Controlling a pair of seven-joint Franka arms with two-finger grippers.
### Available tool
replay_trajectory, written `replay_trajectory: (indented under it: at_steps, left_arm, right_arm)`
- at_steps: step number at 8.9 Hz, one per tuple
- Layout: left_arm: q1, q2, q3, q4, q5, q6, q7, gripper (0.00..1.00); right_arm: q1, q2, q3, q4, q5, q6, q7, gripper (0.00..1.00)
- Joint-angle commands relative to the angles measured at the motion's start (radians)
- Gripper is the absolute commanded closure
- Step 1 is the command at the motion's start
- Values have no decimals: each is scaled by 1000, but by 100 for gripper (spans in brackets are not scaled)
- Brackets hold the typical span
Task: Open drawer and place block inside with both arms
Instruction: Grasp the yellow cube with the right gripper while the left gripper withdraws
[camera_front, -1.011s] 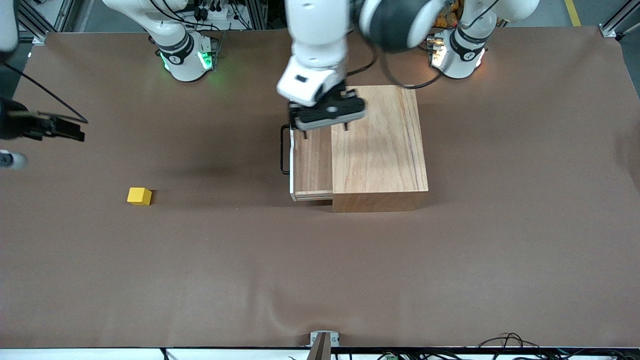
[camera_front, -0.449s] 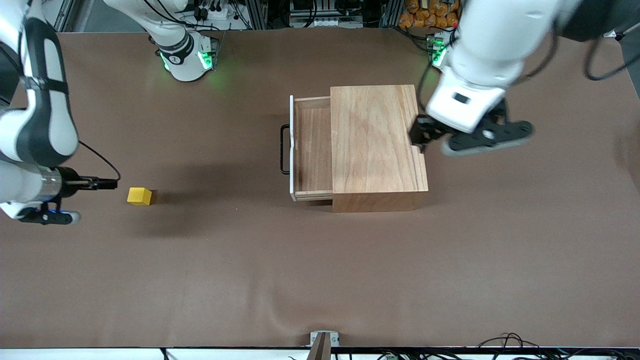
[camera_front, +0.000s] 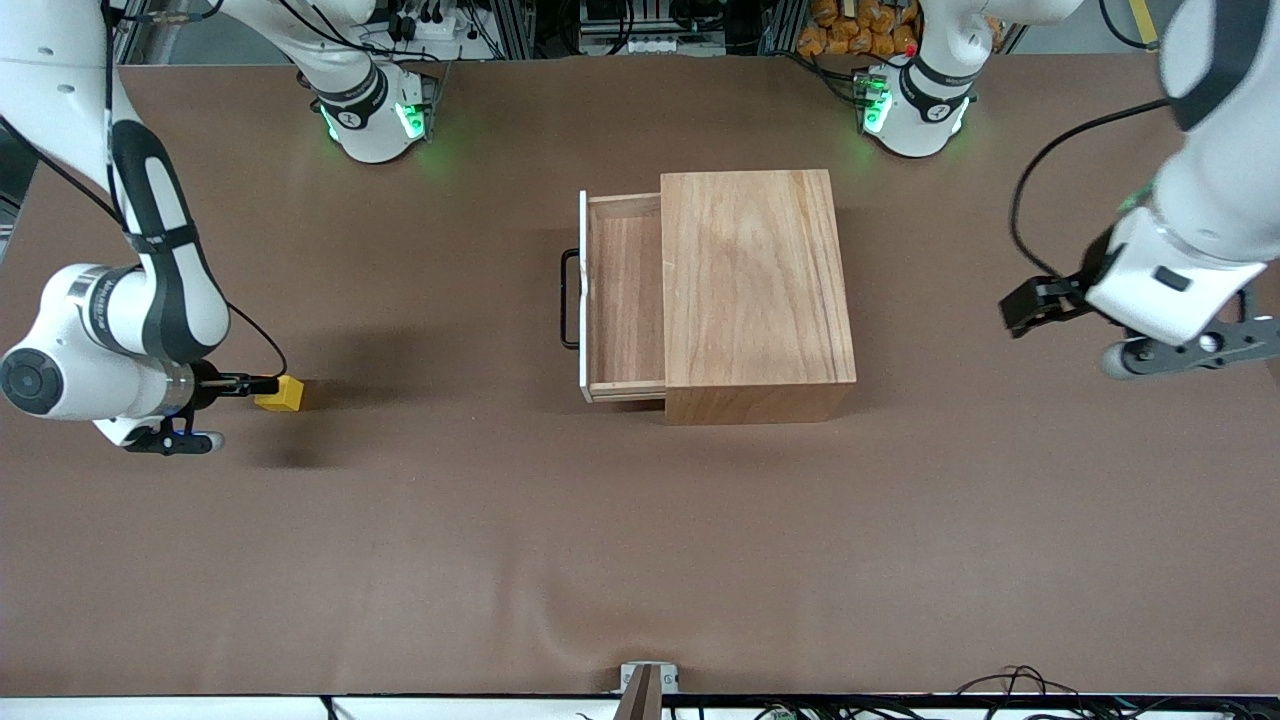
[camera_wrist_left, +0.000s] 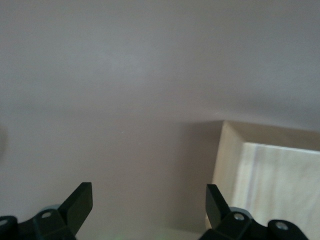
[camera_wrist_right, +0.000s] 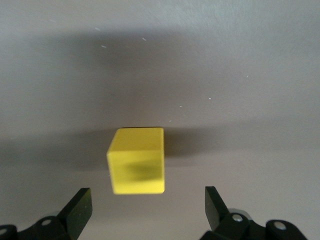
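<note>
The yellow block (camera_front: 283, 393) (camera_wrist_right: 137, 161) lies on the brown table toward the right arm's end. My right gripper (camera_front: 250, 384) (camera_wrist_right: 148, 210) is low beside it and open; the block sits just ahead of the fingertips, not between them. The drawer (camera_front: 622, 300) stands pulled out of the light wooden box (camera_front: 755, 290), and the part that shows is empty, with its black handle (camera_front: 568, 300) facing the right arm's end. My left gripper (camera_front: 1025, 308) (camera_wrist_left: 148, 205) is open and holds nothing. It hangs over the table toward the left arm's end, with a corner of the box (camera_wrist_left: 270, 175) in its view.
The two arm bases (camera_front: 372, 118) (camera_front: 915, 105) stand along the table's edge farthest from the camera. A small metal bracket (camera_front: 648, 680) and loose cables (camera_front: 1010, 685) sit at the edge nearest the camera.
My left arm has swung away from the open drawer, across the box, to its own end of the table. My right arm has come down and brought its gripper up to the block.
</note>
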Motion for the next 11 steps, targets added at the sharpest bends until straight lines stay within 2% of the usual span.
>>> replay_trajectory:
  at_steps: [1,3,5,6,7,8,9,10,11]
  left_arm:
    - [120,-34,-20,-33,-25,-22,101,0]
    - [156,-130,-20,-174,-59,37,134,0]
    - [157,-254,-17,-379,-58,166,167,0]
    - [156,-317,-17,-480,-46,224,181,0]
    - [154,-360,-20,-550,-44,268,181,0]
    - [143,-356,-22,-544,-46,268,173,0]
    - [139,-353,-40,-541,-55,265,162,0]
    - [137,-351,-45,-537,-56,263,165,0]
    - [134,-351,-48,-538,-50,256,176,0]
  right_arm:
    - [-26,6,16,-16,60,29,-22,0]
    - [-28,29,16,-19,65,47,-30,0]
    - [-29,44,18,-19,66,61,-30,0]
    - [-25,46,18,-19,68,59,-30,30]
    - [-22,44,18,-19,68,56,-30,68]
    - [-25,46,18,-19,66,59,-30,73]
    - [-25,46,18,-19,66,61,-31,82]
    - [-20,44,18,-16,68,50,-34,100]
    - [-19,30,26,-9,68,21,-25,100]
